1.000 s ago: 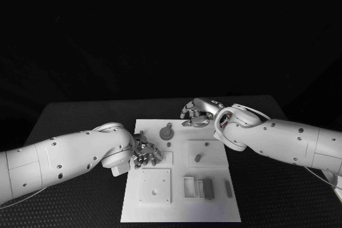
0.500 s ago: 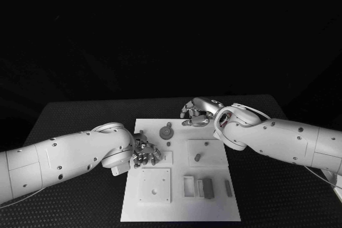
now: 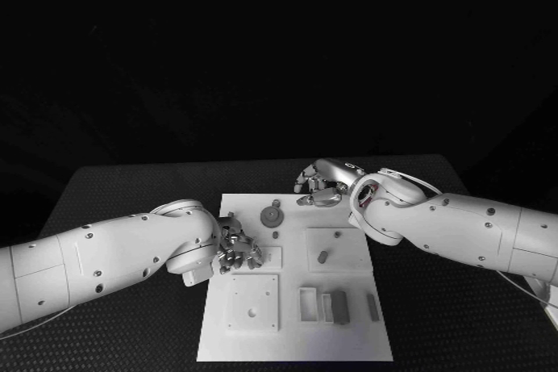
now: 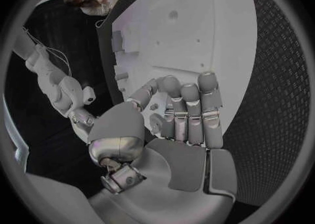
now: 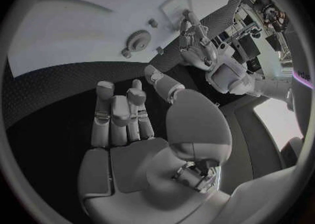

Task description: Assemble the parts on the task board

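The white task board [image 3: 291,340] lies in the middle of the table. A grey gear [image 3: 271,218] sits near its far edge, with a small peg [image 3: 276,203] just beyond it. My left hand [image 3: 239,251] hovers over the board's left edge by a small square plate, fingers pointing down and holding nothing. In the left wrist view its fingers [image 4: 190,114] stretch out over the board [image 4: 197,24]. My right hand [image 3: 322,184] hangs at the board's far edge, empty with fingers apart [image 5: 121,114]. The right wrist view shows the gear [image 5: 138,39] beyond that hand.
A square plate with a short peg [image 3: 331,247] lies right of centre, and a square plate with a hole [image 3: 252,302] at the near left. Grey blocks [image 3: 339,307] and a slim bar [image 3: 373,307] lie at the near right. Black table [image 3: 116,194] surrounds the board.
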Controlling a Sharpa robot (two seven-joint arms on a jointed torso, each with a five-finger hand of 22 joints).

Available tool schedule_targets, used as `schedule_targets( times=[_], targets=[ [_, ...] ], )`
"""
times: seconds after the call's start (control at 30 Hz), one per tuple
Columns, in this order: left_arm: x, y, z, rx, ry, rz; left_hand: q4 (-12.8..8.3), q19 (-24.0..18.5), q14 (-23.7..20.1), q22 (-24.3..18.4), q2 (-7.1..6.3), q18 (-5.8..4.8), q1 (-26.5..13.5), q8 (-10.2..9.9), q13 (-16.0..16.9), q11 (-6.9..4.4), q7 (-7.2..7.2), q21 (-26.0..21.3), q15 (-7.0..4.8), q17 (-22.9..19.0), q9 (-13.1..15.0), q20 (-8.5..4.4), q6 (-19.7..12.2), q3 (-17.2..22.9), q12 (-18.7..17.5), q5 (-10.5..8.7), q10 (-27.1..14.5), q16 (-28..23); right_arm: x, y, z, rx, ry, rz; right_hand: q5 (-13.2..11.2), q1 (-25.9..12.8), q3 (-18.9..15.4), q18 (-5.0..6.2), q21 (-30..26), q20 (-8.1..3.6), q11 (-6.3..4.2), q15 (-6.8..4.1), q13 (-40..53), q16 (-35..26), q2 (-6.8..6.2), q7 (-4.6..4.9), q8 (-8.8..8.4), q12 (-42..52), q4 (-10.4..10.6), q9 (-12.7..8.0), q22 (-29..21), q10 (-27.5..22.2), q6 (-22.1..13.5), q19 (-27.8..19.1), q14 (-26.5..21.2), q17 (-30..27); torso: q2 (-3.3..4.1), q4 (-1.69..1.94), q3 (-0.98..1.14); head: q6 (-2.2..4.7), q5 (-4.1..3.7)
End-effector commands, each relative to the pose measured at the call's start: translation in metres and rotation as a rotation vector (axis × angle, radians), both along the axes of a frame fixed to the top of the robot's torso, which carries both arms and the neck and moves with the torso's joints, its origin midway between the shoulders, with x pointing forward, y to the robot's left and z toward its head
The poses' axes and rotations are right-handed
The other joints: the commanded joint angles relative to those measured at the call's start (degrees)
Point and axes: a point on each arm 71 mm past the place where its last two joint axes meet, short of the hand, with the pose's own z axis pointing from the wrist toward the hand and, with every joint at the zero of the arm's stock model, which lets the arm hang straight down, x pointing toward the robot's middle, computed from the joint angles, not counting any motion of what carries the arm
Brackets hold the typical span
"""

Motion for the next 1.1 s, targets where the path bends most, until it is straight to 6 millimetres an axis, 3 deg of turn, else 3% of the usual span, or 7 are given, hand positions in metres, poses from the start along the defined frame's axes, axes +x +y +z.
schedule_targets(
  times=[0.03,0.27,0.73,1.1],
  targets=[
    [0.0,-0.001,-0.001,-0.014,-0.008,-0.002,-0.37,0.39,0.23,1.21,0.71,1.94,1.57,0.38,-0.11,-0.26,-0.1,0.16,-0.07,-0.14,0.16,-0.21,0.51,0.75,0.4,0.2,0.13,0.22,-0.001,0.001,-0.001,-0.006,0.006,0.014,-0.08,-0.44,0.02,0.67,-0.25,-0.1,-0.08,0.05,-0.08,-0.2,0.36,0.38,-0.29,-0.06,-0.02,0.08,0.9,-0.24,0.1,-0.21,-0.39,0.06,0.03,0.0,0.01,-0.04,0.0],
    [-0.001,0.0,0.0,-0.028,-0.017,0.009,-1.76,0.47,0.26,1.22,2.43,1.82,4.6,1.37,-0.21,-0.45,-0.32,0.41,-0.1,-0.44,0.61,-0.23,1.09,2.57,0.56,0.41,0.23,0.5,-0.001,0.001,-0.002,-0.007,0.009,0.015,-0.08,-0.48,0.01,0.67,-0.25,-0.1,-0.08,0.05,-0.08,-0.21,0.36,0.38,-0.29,-0.06,0.0,0.09,0.9,-0.23,0.09,-0.21,-0.39,0.06,0.0,0.0,0.01,0.03,-0.05],
    [0.007,0.01,0.002,-0.042,0.002,0.052,-1.71,0.56,0.49,1.24,3.57,1.69,5.61,3.31,-0.3,-0.76,-0.66,0.73,-0.14,-0.68,1.72,-0.28,1.25,2.42,0.81,0.11,0.55,0.92,0.0,0.001,-0.003,-0.009,0.012,0.013,-0.08,-0.5,0.02,0.67,-0.25,-0.1,-0.08,0.05,-0.09,-0.21,0.38,0.38,-0.29,-0.05,0.03,0.09,0.9,-0.23,0.1,-0.22,-0.39,0.06,0.0,0.0,0.09,0.02,0.0],
    [0.011,0.006,0.001,-0.009,0.017,0.02,-1.78,0.58,0.68,1.22,4.75,1.64,5.61,4.6,-0.32,-0.95,-0.85,0.98,-0.27,-0.86,2.69,-0.38,0.91,1.89,1.08,-1.43,0.79,1.29,0.0,0.001,-0.003,-0.009,0.012,0.016,-0.07,-0.49,0.03,0.67,-0.26,-0.1,-0.08,0.05,-0.1,-0.21,0.4,0.38,-0.3,-0.05,0.03,0.1,0.9,-0.23,0.1,-0.22,-0.39,0.06,0.03,0.03,0.08,0.08,-0.09]
  ],
)
